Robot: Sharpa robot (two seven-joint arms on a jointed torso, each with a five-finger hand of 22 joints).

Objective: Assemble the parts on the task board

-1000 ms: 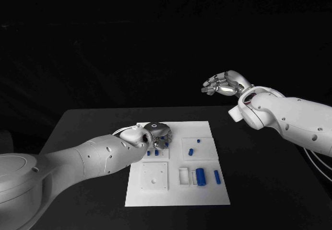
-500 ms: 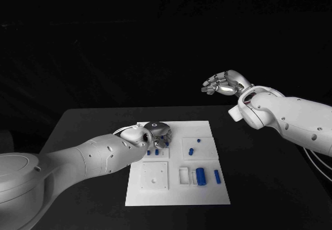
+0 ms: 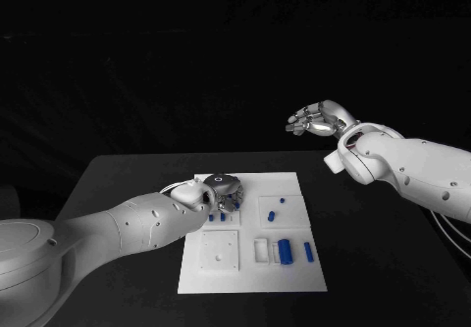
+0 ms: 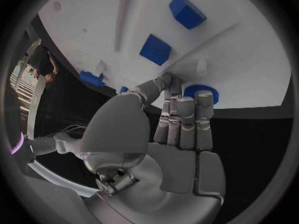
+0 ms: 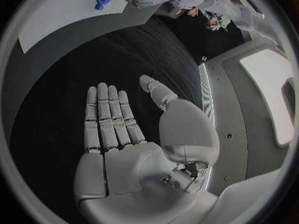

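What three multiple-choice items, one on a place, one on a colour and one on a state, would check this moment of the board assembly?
1. Where is the left hand?
A. over the far left part of the task board
B. off the table, beside its near edge
C. raised high above the table's right side

2. What colour are the parts on the board?
A. red
B. blue
C. yellow

3. How is the right hand?
A. gripping a part
B. pressing on the board
C. open, holding nothing

Answers: 1 A, the head view shows it over the board's far left area. 2 B, the pieces on the white plate are blue. 3 C, the right wrist view shows its fingers spread and its palm bare.
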